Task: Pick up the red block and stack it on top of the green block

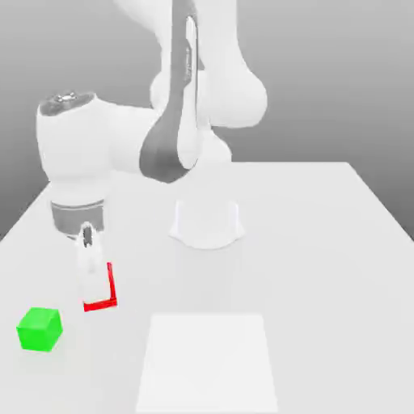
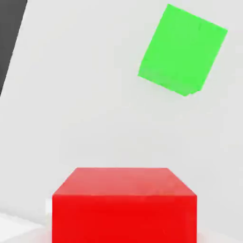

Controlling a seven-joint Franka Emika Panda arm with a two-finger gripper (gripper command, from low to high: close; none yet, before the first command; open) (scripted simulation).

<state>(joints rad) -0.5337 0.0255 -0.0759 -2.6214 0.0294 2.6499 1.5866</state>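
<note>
1. Red block (image 2: 124,205) sat clamped in the gripper (image 1: 91,271), raised off the table (image 1: 323,242).
2. Step in hand: carrying.
3. Next: centre it over the green block (image 1: 40,328) nearby, then lower.

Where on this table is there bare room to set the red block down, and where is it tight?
The table is bare across the exterior view's right side, beyond the robot base and the pale square patch. It is tight at the exterior view's left, where the gripper holds the red block close beside the green block.
</note>
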